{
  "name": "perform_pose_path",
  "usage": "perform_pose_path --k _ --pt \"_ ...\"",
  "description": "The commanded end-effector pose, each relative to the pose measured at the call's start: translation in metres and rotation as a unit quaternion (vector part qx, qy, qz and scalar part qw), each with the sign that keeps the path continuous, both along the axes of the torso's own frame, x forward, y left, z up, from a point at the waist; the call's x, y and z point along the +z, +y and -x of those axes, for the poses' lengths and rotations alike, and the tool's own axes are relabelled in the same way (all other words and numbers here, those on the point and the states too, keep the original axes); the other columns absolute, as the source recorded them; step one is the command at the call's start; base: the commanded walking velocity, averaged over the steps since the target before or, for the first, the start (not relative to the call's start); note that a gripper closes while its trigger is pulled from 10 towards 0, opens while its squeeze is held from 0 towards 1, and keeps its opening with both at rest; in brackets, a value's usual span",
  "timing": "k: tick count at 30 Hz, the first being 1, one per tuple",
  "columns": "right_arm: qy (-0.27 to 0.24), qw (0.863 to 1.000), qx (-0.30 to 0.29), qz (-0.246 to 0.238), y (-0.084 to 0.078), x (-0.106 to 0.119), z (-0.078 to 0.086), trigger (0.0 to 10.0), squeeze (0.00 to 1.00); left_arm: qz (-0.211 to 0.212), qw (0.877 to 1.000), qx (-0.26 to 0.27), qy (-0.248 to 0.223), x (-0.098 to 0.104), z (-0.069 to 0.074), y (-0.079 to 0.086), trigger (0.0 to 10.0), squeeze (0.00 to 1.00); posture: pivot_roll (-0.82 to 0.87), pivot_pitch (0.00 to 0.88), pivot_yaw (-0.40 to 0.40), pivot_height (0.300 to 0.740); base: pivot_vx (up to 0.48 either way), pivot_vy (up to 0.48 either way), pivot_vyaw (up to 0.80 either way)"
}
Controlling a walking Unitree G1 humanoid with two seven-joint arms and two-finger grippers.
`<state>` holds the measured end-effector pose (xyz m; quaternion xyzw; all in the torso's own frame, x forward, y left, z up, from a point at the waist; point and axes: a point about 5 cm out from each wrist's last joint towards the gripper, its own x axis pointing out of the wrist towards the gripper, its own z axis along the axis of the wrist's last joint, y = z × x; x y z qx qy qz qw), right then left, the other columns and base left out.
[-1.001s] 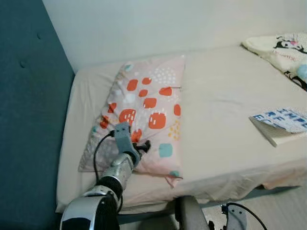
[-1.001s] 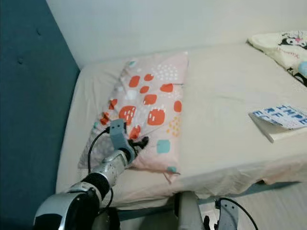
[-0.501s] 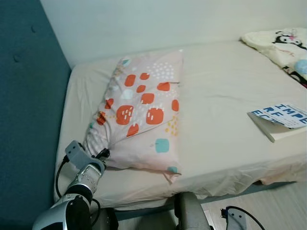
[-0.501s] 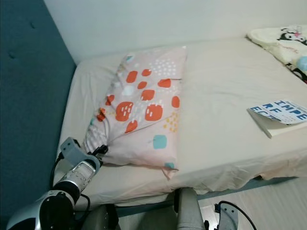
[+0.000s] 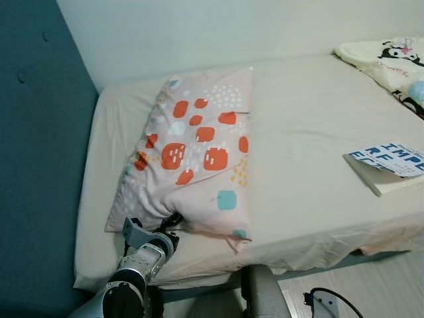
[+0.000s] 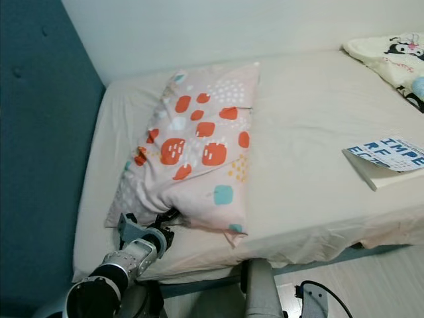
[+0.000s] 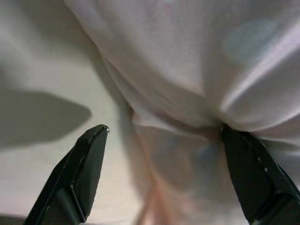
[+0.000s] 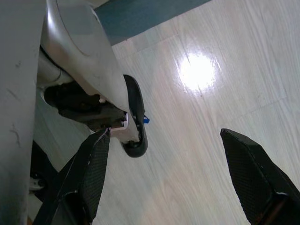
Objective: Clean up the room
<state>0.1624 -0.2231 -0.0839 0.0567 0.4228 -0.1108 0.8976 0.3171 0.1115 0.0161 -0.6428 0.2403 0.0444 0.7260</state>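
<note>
Tidying barely begun: my left gripper, fingers spread wide, meets the pillow edge; book remains; right gripper idle, open

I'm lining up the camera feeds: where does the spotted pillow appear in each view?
Left eye view: spotted pillow left of centre on the bed.
Right eye view: same place, left of centre.
Left wrist view: pale pillow fabric between the left end effector fingers.
Right wrist view: wooden floor, not the pillow.
Shared landmark: left end effector at the pillow's near edge.
</note>
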Motion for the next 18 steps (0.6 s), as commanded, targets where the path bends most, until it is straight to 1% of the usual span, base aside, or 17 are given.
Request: perform_pose_path --k 1,3,5,7,8,9,10,12,15,17,18 --pt "0.021 0.999 0.012 -0.021 0.012 -0.007 0.009 10.0 0.0 0.033 0.999 0.025 -0.017 -0.001 0.003 -0.002 10.0 0.0 -0.07 0.268 0.029 0.598 0.0 0.0 0.0" --pt "0.023 0.999 0.013 -0.02 0.012 -0.007 0.011 10.0 0.0 0.051 0.997 0.035 -0.052 0.007 -0.003 -0.007 10.0 0.0 -0.07 0.27 0.027 0.598 0.0 0.0 0.0" --pt "0.025 0.999 0.015 -0.019 0.011 -0.008 0.012 10.0 0.0 0.055 0.994 0.045 -0.084 0.016 -0.01 -0.006 10.0 0.0 -0.08 0.271 0.019 0.598 0.0 0.0 0.0" --pt "0.026 0.999 0.016 -0.019 0.011 -0.008 0.013 10.0 0.0 0.053 0.993 0.048 -0.091 0.019 -0.012 -0.005 10.0 0.0 -0.08 0.271 0.019 0.598 0.0 0.0 0.0" --pt "0.027 0.999 0.017 -0.019 0.011 -0.008 0.014 10.0 0.0 0.057 0.99 0.067 -0.113 0.027 -0.019 0.004 10.0 0.0 -0.09 0.275 0.016 0.598 0.0 0.0 0.0" --pt "0.027 0.999 0.017 -0.019 0.011 -0.008 0.014 10.0 0.0 0.057 0.99 0.067 -0.113 0.027 -0.019 0.004 10.0 0.0 -0.09 0.275 0.016 0.598 0.0 0.0 0.0" --pt "0.028 0.999 0.019 -0.019 0.011 -0.009 0.014 10.0 0.0 0.059 0.987 0.075 -0.131 0.033 -0.023 0.012 10.0 0.0 -0.09 0.279 0.015 0.598 0.0 0.0 0.0" --pt "0.028 0.999 0.02 -0.018 0.011 -0.009 0.014 10.0 0.0 0.062 0.985 0.073 -0.144 0.036 -0.024 0.015 10.0 0.0 -0.09 0.276 0.015 0.598 0.0 0.0 0.0" --pt "0.028 0.999 0.02 -0.018 0.011 -0.009 0.014 10.0 0.0 0.065 0.984 0.072 -0.149 0.036 -0.024 0.016 10.0 0.0 -0.09 0.276 0.015 0.598 0.0 0.0 0.0" --pt "0.028 0.999 0.02 -0.018 0.011 -0.009 0.014 10.0 0.0 0.07 0.98 0.065 -0.173 0.038 -0.023 0.017 10.0 0.0 -0.09 0.277 0.015 0.598 0.0 0.0 0.0" --pt "0.028 0.999 0.021 -0.018 0.011 -0.009 0.014 10.0 0.0 0.07 0.98 0.062 -0.176 0.036 -0.021 0.016 10.0 0.0 -0.09 0.274 0.011 0.598 0.0 0.0 0.0"
